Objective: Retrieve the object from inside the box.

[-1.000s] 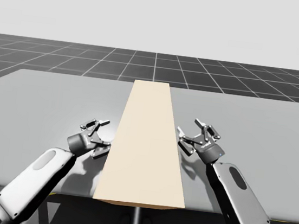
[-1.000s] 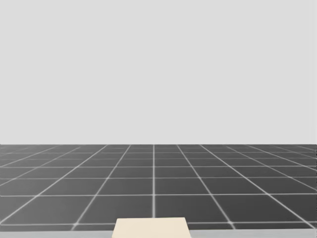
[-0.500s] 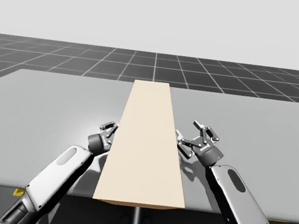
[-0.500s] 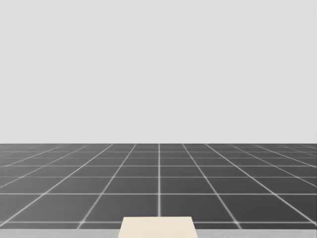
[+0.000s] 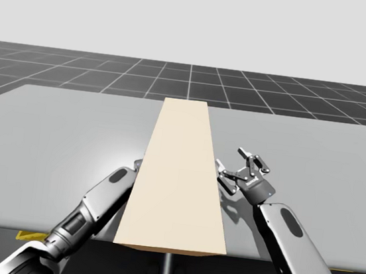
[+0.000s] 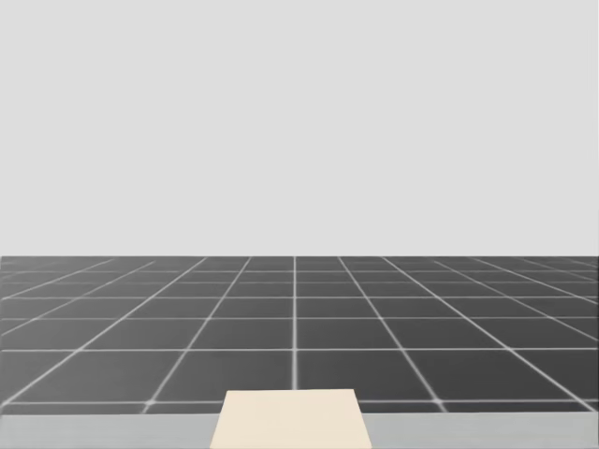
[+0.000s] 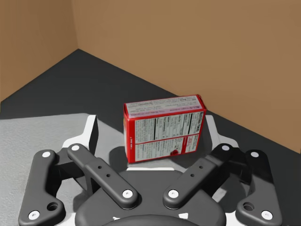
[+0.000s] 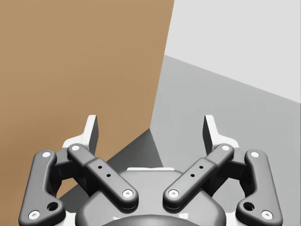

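Left gripper (image 7: 150,122): fingers spread, inside the tan box (image 5: 178,176). Small red carton (image 7: 163,128) stands on the box floor between the fingertips, not clamped. Right gripper (image 8: 150,125): fingers spread, beside the box's outer wall, above the grey table (image 5: 57,128). Judgement: reach done; grasp and withdrawal remain.

Item one: left arm (image 5: 98,200), forearm stretched forward and canted inward; left gripper (image 7: 150,129), both fingers spread wide, linkages splayed. Item two: right arm (image 5: 290,247), forearm stretched forward, likewise canted inward; right gripper (image 5: 238,165), fingers spread wide, tips pointing ahead of the wrist.
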{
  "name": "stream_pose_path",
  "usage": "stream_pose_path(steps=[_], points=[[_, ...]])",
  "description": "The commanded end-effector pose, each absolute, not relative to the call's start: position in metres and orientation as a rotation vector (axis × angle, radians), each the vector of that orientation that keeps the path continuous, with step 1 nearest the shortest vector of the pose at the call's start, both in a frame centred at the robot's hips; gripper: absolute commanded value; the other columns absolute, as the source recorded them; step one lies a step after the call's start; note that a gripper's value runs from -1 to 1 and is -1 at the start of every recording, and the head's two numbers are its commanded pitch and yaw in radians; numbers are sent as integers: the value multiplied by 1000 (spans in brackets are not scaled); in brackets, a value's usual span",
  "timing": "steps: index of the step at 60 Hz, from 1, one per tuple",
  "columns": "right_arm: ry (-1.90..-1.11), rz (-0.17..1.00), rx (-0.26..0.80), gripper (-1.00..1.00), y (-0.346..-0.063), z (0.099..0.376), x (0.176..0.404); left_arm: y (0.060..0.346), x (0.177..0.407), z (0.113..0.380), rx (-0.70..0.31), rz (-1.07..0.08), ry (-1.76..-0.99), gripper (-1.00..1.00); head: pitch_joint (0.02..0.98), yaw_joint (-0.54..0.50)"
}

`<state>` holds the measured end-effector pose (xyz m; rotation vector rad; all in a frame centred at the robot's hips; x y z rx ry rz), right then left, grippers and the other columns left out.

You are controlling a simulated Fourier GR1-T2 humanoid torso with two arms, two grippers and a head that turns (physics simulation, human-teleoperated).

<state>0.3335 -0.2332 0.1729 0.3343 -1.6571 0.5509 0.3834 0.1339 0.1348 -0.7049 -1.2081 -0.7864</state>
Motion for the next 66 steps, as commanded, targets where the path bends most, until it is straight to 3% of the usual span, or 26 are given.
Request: stream_pose_path(steps=[1, 18, 20, 22, 23, 44, 58, 66], points=[[-1660, 553, 332, -1000, -234, 173, 333, 117, 392, 126, -736, -773, -1170, -1000, 81, -11], [-1664, 548, 330, -1000, -235, 173, 333, 106, 399, 118, -766, -755, -1132, -973, 92, -17], [-1664, 548, 329, -1000, -235, 173, 333, 106, 399, 118, -768, -751, -1134, 92, 93, -17], [-1664, 548, 328, -1000, -235, 173, 334, 106, 399, 118, -772, -745, -1130, 949, 93, -16], [-1664, 549, 328, -1000, -235, 173, 334, 107, 399, 118, -773, -743, -1129, 1000, 94, -16], [-1667, 542, 328, -1000, -236, 173, 335, 135, 396, 131, -738, -694, -1149, 1000, 79, -12], [-1666, 535, 325, -1000, -237, 173, 336, 215, 385, 162, -651, -596, -1253, 1000, 60, -4], [-1668, 524, 324, -1000, -238, 174, 336, 239, 387, 189, -614, -571, -1311, 1000, 53, 0]])
